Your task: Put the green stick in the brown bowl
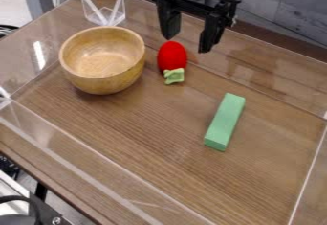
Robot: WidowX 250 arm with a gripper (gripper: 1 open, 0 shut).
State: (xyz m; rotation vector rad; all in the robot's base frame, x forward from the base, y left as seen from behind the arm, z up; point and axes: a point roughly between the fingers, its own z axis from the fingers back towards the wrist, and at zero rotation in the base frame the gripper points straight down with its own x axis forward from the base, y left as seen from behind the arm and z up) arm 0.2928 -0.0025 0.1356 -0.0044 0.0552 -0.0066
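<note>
Claw hanging open above bench, green stick lying free.
Brown bowl (103,60) is sitting at left on the wooden bench (128,143); red strawberry toy (173,60) is lying just right of it; claw (190,35) is hovering released at upper centre; green stick (227,122) is lying at lower right, well apart from bowl.

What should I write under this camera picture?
Open gripper above red toy; green stick lies outside brown bowl.

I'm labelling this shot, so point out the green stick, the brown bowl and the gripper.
green stick (227,122), camera view, middle of its top face
brown bowl (69,48), camera view, left rim
gripper (188,36), camera view, between its open fingertips
</note>
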